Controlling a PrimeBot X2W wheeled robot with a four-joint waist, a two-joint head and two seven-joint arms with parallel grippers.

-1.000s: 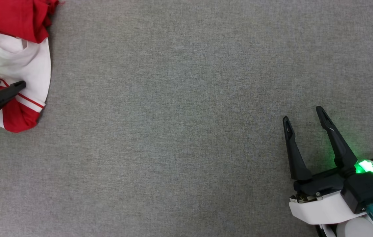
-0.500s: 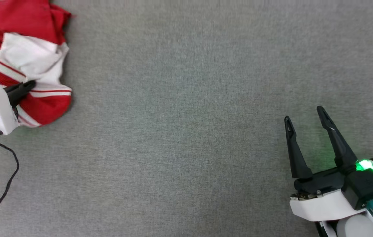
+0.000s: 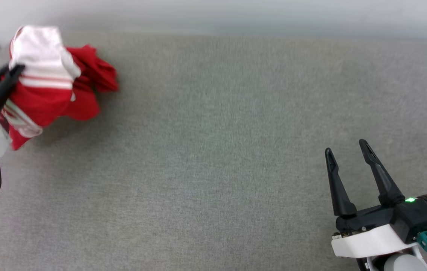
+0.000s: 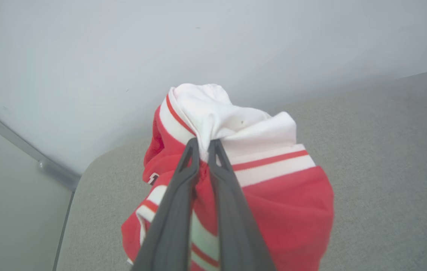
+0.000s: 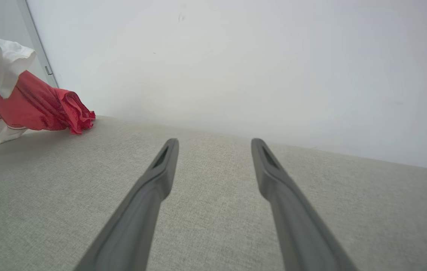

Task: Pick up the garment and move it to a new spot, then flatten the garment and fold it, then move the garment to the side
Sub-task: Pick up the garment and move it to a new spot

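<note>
grip: jersey T-shirt [image 3: 44,105] is clenched at its white sleeve by left fingers [image 4: 176,203], upper left of head view | right fingers [image 3: 381,177]: spread, empty, lower right, well apart | nearer side: left

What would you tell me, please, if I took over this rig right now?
Left gripper: shut on the garment, pinching a white, striped-trim fold.
Right gripper: open, holding nothing, above the grey surface at the near right.
Garment: bunched and raised at the far left of the grey surface; its red tail seems to touch the surface in the right wrist view.
Done: garment gripped and lifted.
Left: set it at a new spot, flatten it, fold it, move it to the side.
</note>
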